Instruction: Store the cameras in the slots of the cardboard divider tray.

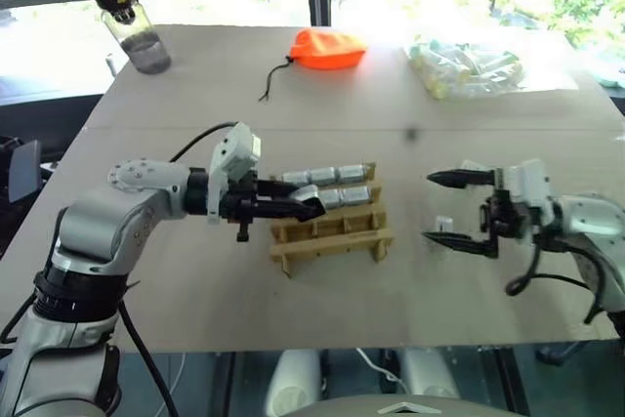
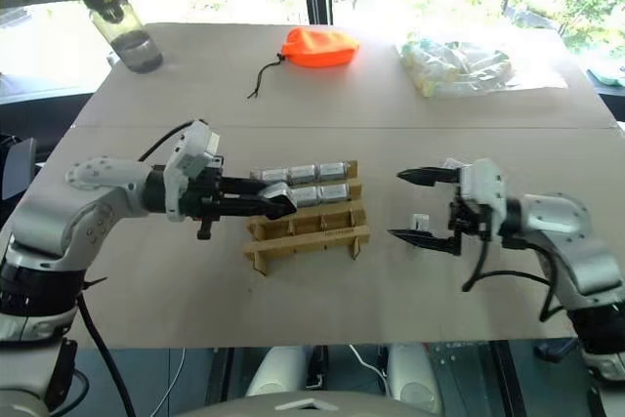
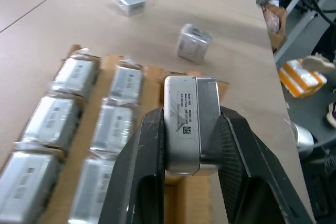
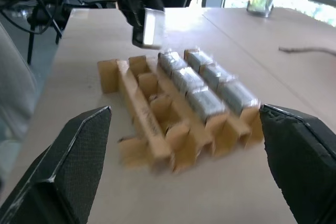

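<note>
Cardboard tray [image 1: 332, 231] sits mid-table; the left gripper [image 3: 190, 145], pinching a camera [image 3: 186, 121] upright, hovers just over its empty front row. Right gripper [image 1: 459, 212], spread wide, stands beside a loose camera [image 1: 443, 225].

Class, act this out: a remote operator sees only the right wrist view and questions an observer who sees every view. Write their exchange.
Operator: Are any cameras left outside the tray?
Observer: Yes. One loose camera and a second camera lie on the table, beyond the tray.
Operator: How is the other arm gripping its camera?
Observer: The left end effector is shut on the held camera, pressing two opposite sides, with the printed label showing.
</note>
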Tool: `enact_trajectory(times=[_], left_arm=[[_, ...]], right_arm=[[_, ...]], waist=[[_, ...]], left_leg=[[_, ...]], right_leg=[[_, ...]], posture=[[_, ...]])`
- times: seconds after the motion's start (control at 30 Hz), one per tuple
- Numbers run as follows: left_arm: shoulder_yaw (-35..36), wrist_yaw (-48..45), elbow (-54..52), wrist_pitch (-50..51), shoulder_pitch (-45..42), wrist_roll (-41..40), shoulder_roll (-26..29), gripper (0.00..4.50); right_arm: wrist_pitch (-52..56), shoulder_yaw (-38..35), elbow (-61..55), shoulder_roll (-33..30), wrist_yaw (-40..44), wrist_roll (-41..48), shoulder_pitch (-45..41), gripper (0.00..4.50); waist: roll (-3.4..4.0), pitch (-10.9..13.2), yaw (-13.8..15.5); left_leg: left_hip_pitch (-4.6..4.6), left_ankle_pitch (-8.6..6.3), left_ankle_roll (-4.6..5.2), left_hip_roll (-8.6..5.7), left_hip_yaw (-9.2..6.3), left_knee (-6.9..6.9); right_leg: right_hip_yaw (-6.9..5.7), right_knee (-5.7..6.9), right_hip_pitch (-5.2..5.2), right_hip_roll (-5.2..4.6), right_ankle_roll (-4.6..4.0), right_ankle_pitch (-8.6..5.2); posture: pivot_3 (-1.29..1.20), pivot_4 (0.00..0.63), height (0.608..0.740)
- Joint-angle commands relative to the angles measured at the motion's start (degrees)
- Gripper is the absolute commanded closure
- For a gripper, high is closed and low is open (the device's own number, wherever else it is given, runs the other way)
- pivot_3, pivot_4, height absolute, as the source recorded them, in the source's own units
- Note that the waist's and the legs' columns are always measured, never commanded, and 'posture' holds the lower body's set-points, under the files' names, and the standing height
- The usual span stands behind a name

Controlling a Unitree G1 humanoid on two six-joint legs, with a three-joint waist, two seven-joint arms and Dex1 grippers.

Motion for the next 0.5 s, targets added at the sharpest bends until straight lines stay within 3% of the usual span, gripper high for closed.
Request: enact_trajectory(times=[0.03, 0.23, 0.5], left_arm=[[2.4, 0.8, -3.2, -1.6, 1.7, 0.5, 1.5, 3.75], [1.3, 2.1, -3.9, -4.2, 4.4, 2.7, 1.5, 3.75], [-0.4, 2.0, -2.1, -8.2, 5.7, 6.7, 1.5, 3.75]], right_arm=[[1.3, -8.2, 3.5, -0.1, 6.7, 5.9, 5.2, 0.00], [-3.5, -13.0, 14.6, -1.4, 21.4, 2.7, 9.3, 0.00], [-13.0, -9.6, 20.1, -2.7, 23.8, 4.0, 5.9, 0.00]], waist=[[0.00, 0.0, 0.0], [0.00, 0.0, -0.1], [0.01, 0.0, 0.0]], left_leg=[[0.00, 0.00, 0.00, 0.00, 0.00, 0.00], [0.14, -0.13, 0.25, -0.01, -0.02, 0.04], [0.21, 0.00, 0.02, 0.06, -0.03, 0.02]], right_leg=[[0.00, 0.00, 0.00, 0.01, 0.00, 0.00], [0.00, -0.03, 0.18, 0.02, 0.01, 0.00], [0.06, 0.00, 0.19, 0.13, -0.01, 0.00]], posture=[[0.00, 0.150, 0.726], [0.00, 0.150, 0.726], [0.00, 0.150, 0.726]])
